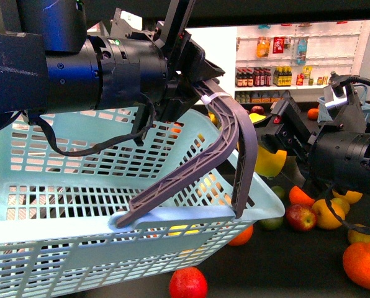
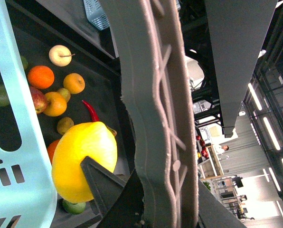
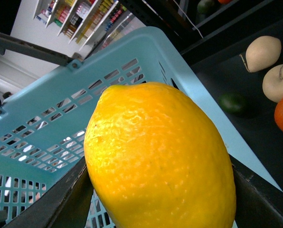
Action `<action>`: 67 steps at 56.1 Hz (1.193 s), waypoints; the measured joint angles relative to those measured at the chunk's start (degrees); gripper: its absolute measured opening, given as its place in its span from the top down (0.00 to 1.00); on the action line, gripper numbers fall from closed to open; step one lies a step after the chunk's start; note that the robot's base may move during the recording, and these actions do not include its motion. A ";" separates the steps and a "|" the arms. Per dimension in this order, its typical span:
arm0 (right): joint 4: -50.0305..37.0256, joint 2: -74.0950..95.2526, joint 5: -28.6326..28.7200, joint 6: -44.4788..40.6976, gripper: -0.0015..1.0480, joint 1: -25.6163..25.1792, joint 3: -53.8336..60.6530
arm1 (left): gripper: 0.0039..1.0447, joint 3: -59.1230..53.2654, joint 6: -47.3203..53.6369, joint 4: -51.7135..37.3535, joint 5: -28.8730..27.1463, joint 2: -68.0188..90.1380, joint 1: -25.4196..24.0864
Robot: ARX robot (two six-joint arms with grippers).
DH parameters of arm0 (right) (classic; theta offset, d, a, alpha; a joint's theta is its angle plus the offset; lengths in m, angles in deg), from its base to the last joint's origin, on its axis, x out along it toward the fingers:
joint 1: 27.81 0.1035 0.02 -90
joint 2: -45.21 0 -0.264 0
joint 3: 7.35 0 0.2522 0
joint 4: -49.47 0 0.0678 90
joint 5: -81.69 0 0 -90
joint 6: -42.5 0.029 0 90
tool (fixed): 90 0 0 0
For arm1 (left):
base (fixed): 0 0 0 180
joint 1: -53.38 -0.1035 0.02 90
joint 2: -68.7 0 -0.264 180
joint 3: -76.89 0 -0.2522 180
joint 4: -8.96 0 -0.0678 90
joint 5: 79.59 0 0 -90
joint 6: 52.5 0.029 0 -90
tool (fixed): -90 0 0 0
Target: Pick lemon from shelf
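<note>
My right gripper [image 1: 277,149] is shut on the lemon [image 1: 269,164], a bright yellow oval held just past the right rim of the light-blue basket [image 1: 79,186]. In the right wrist view the lemon [image 3: 160,156] fills the space between the two dark fingers [image 3: 61,204], with the basket wall [image 3: 84,109] behind it. My left gripper [image 1: 197,84] is shut on the grey basket handle [image 1: 234,133] and holds the basket up in front of the shelf [image 1: 297,261]. In the left wrist view the handle [image 2: 155,118] runs up the middle, with the lemon [image 2: 84,159] beside it.
Loose fruit lies on the black shelf tray: a red apple [image 1: 188,282], a large orange [image 1: 365,264], more apples and oranges [image 1: 300,217], a red chili [image 2: 90,110], a lime [image 3: 232,102]. White wall shelves of bottles [image 1: 278,74] stand far behind.
</note>
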State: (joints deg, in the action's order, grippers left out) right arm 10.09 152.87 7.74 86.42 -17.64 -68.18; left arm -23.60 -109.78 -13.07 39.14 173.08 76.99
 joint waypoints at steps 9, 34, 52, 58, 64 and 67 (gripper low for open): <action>-0.68 2.19 0.48 -1.07 0.32 0.94 0.00 | 0.91 0.00 0.00 0.00 0.02 0.00 0.00; -1.11 3.82 1.36 -3.45 0.06 2.12 0.00 | 0.91 0.00 0.00 0.00 0.02 0.00 0.00; -1.16 -2.64 -10.34 -17.51 0.07 -0.52 3.80 | 0.91 0.00 -0.07 0.13 -0.09 0.07 0.00; 2.49 -10.21 -12.85 -21.27 0.07 -3.15 8.09 | 0.91 0.00 -0.07 0.13 0.00 0.07 0.00; 9.60 -27.12 -12.96 -28.11 0.07 -6.67 19.15 | 0.91 0.00 -0.09 0.13 -0.02 0.09 0.00; 13.46 -35.19 -11.19 -31.56 0.07 -7.65 24.17 | 0.91 0.00 -0.07 0.13 0.00 0.09 0.00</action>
State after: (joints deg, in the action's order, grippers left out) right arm 23.55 117.68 -3.45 54.86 -25.29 -44.01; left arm -23.60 -109.84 -12.93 39.14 173.17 76.99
